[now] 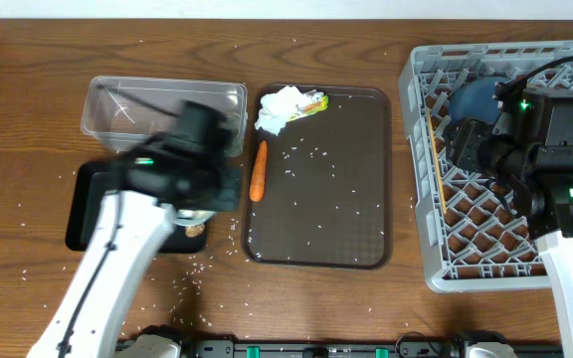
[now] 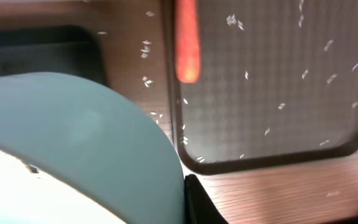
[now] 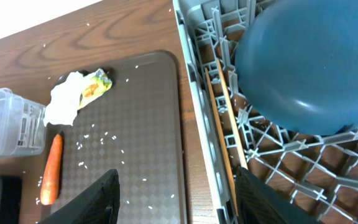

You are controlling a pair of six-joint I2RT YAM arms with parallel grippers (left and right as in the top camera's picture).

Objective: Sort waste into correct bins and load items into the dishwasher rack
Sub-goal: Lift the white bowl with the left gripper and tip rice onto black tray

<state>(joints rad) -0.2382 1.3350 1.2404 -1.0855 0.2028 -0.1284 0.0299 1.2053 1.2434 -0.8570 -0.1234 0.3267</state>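
Left hand [image 1: 195, 209] closed on light-blue cup [image 2: 73, 143] at centre left, right hand [image 3: 178, 200] part open, empty, near blue bowl [image 3: 309, 62] in rack [image 3: 197, 93]

Mock dish-clearing lab bench: wooden table [image 1: 28, 99], dishwasher rack [image 1: 418, 169], serving tray [image 1: 346, 159].

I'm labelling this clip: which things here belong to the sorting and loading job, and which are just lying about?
Job: carrot, napkin with wrapper, rice grains, clear tub, black tray, light-blue cup, dark-blue bowl, chopsticks, dishwasher rack.
Lying about: brown serving tray, table.
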